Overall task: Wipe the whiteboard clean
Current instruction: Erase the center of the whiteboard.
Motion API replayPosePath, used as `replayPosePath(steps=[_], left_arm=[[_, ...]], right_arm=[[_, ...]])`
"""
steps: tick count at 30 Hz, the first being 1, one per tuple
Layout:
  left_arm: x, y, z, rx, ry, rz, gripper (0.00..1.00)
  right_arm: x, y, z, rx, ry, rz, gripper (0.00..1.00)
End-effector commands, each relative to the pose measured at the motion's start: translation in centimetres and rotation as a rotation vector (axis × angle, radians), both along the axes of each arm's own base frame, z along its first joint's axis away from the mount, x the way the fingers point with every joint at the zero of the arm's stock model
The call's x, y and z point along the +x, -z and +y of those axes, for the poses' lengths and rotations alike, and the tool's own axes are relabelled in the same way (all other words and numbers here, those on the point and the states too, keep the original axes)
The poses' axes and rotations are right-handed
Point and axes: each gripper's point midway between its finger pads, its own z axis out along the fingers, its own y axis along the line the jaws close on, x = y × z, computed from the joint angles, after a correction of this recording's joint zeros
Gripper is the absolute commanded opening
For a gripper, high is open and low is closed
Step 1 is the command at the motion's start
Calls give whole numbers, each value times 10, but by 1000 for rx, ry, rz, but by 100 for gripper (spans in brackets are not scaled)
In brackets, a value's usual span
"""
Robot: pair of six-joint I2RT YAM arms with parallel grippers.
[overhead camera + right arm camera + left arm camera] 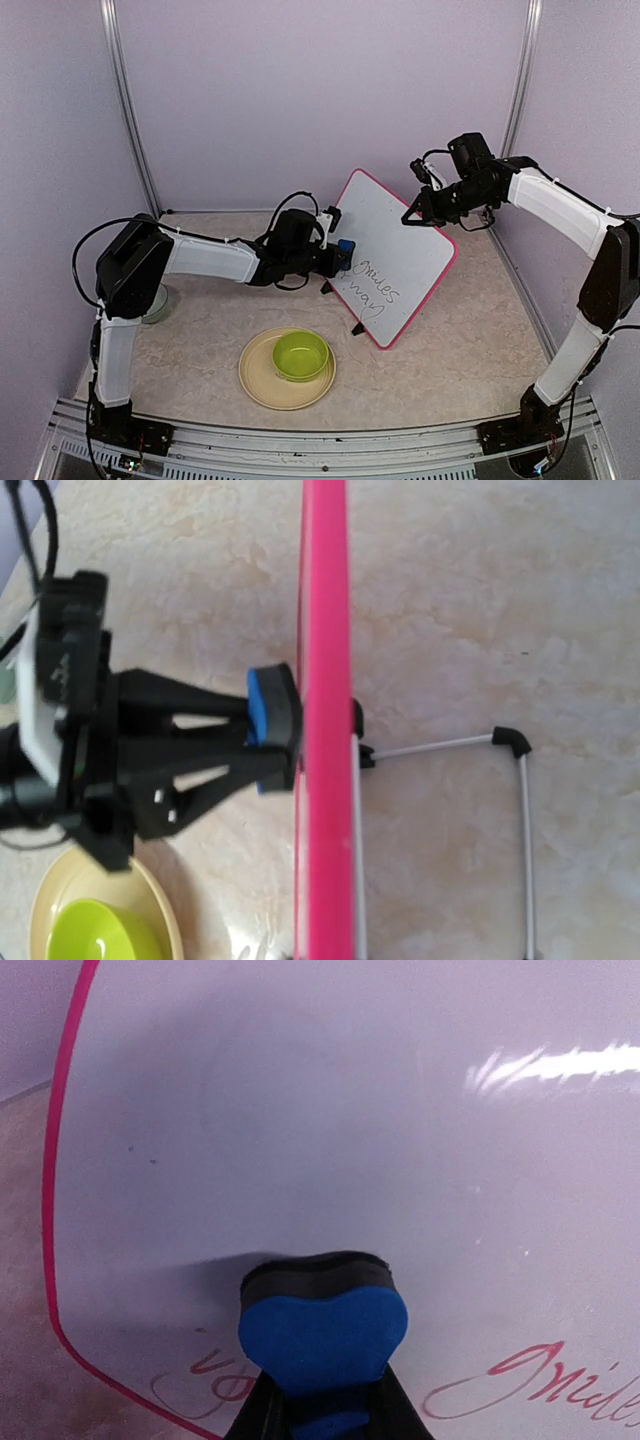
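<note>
The whiteboard [405,245], white with a pink frame, stands tilted at the table's middle right. Red handwriting [375,285] runs across its lower part, and the upper part is blank. My left gripper [335,252] is shut on a blue eraser [345,247] and presses its black felt flat against the board's left side, just above the writing. The left wrist view shows the eraser [322,1335] on the whiteboard [300,1110] with the handwriting [530,1380] below it. My right gripper [413,216] is shut on the board's upper right edge. Its fingers are out of the right wrist view, which looks down along the pink frame [325,630].
A beige plate [262,385] holding a green bowl [301,355] sits in front of the board. The board's wire stand [525,810] reaches out behind it. A pale round object [155,305] stands by the left arm. Enclosure walls close in on three sides.
</note>
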Motion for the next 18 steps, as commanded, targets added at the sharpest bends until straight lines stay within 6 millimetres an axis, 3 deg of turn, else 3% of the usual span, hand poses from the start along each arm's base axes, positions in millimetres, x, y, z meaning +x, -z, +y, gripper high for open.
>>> replayPosePath(steps=[1, 4, 8, 12, 18], left_arm=[[47, -12, 62, -32, -183, 13, 2], [73, -15, 92, -29, -252, 16, 2], [95, -24, 104, -27, -278, 1, 2], [101, -26, 88, -37, -214, 4, 2], [84, -22, 52, -24, -128, -13, 2]], right_arm=[[-7, 20, -4, -119, -71, -21, 0], [-7, 20, -4, -119, -71, -21, 0], [-7, 21, -4, -119, -71, -17, 0], [-7, 23, -3, -120, -71, -13, 0], [-7, 23, -4, -122, -69, -14, 0]])
